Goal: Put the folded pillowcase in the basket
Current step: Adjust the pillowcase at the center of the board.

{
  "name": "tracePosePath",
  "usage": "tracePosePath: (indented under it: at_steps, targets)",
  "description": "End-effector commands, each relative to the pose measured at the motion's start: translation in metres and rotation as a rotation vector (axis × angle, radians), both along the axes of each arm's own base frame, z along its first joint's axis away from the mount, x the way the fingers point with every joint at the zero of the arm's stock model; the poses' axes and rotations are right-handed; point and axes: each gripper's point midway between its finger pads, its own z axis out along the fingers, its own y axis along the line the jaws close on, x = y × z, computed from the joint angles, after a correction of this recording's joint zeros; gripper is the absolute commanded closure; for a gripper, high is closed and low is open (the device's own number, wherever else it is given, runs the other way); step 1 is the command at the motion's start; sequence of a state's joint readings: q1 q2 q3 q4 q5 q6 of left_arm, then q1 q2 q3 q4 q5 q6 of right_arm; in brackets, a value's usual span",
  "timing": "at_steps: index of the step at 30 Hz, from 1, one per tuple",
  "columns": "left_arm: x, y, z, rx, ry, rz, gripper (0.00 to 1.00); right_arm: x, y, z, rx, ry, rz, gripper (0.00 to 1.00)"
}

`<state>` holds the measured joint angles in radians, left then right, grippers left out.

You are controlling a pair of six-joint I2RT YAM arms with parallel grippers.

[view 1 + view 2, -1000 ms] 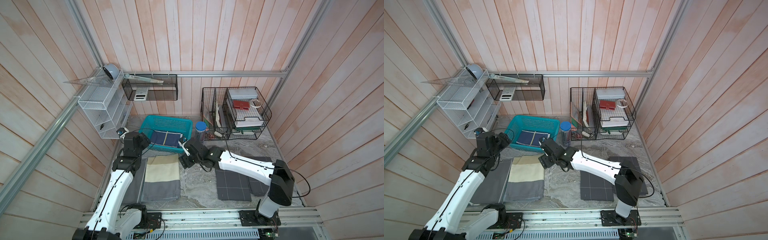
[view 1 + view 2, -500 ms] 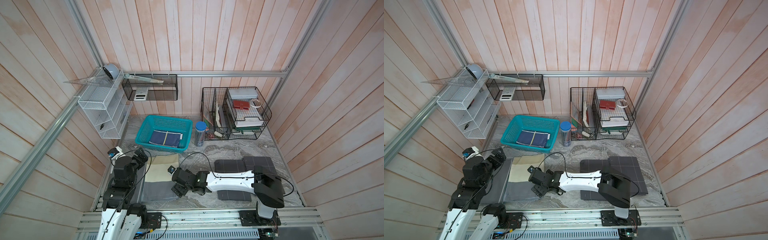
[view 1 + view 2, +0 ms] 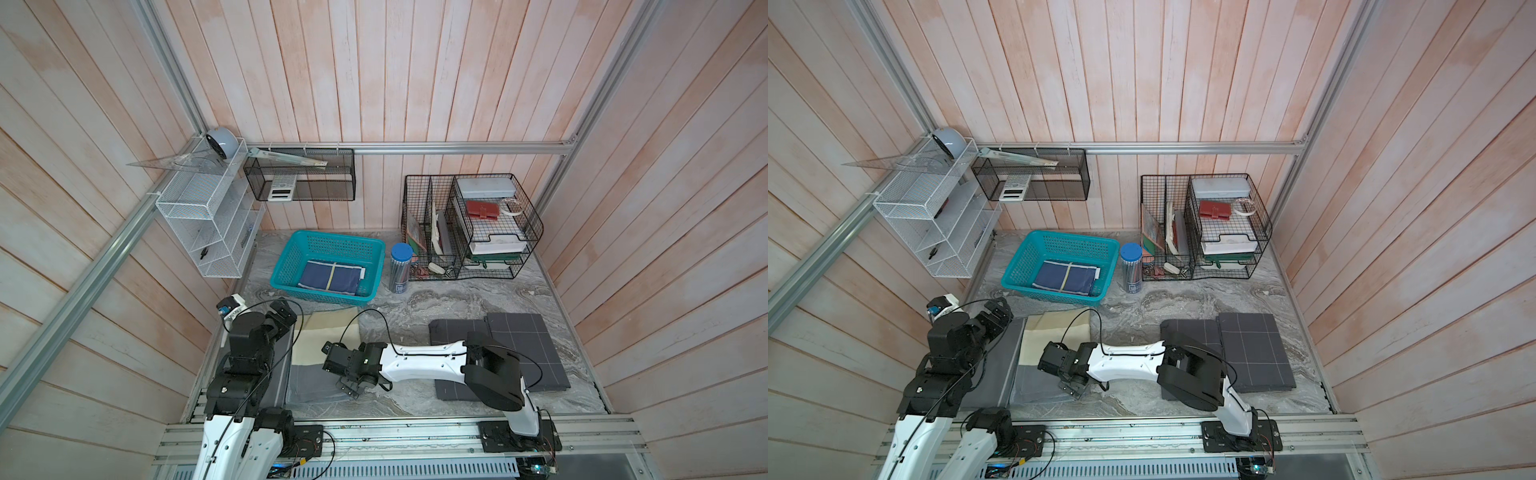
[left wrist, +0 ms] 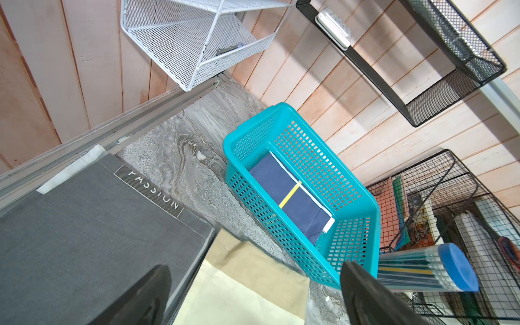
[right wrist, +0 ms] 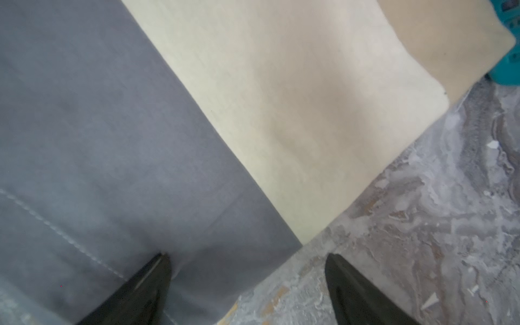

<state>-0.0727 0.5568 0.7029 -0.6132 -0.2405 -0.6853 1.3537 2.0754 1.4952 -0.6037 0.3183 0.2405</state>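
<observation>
Pulling back: a second ago both arms were up at the basket [image 3: 336, 248]; now the left arm [image 3: 249, 345] and right arm [image 3: 415, 361] are back at the near edge of the surface [image 3: 415, 303]. The navy pillowcase [image 3: 331, 277] is left flat on the basket floor, yellow stripe up, nothing holding it. Judged: that drop is done and released.

Left jaws: spread wide, empty, hanging above the dark grey pillowcase [image 4: 84, 225] printed PASSION. In the left wrist view the basket and navy cloth are well apart from them.

Right jaws: spread wide, empty, low over the side edge of the cream-and-grey pillowcase [image 5: 281, 112]. One tip is over its grey band, the other over bare surface. Cannot tell if either tip touches.

Navy pillowcase is well apart from both sets of jaws, with the cream-and-grey one between it and the right jaws. Likely next pick is the cream-and-grey one, if more are to go in.
</observation>
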Motion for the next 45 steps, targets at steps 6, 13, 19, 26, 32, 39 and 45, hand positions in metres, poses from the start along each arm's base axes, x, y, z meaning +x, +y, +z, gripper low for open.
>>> tracePosePath:
  at_steps: [6,13,19,26,32,39,45]
  targets:
    - [0.02,-0.019,-0.021,-0.017,0.088,-0.108,0.0,0.025,-0.099,-0.016,-0.103,0.025,-0.224,0.08]
    - [0.038,-0.064,-0.057,0.029,0.256,-0.272,0.0,0.05,-0.152,-0.005,-0.087,0.0,-0.327,0.07]
    - [0.035,-0.104,-0.089,0.121,0.362,-0.385,0.0,0.039,-0.13,0.02,0.068,0.037,-0.293,0.09]
    - [0.021,-0.12,-0.14,0.153,0.507,-0.458,0.0,0.011,-0.116,0.004,0.083,0.105,-0.257,0.13]
    - [0.008,-0.136,-0.177,0.171,0.618,-0.481,0.01,0.025,-0.138,-0.017,0.026,0.123,-0.347,0.15]
    - [-0.02,-0.136,-0.21,0.139,0.705,-0.432,0.01,0.06,-0.143,-0.017,0.032,0.099,-0.366,0.16]
    - [-0.041,-0.142,-0.21,0.134,0.698,-0.4,0.02,0.097,-0.146,-0.01,0.078,0.09,-0.423,0.16]
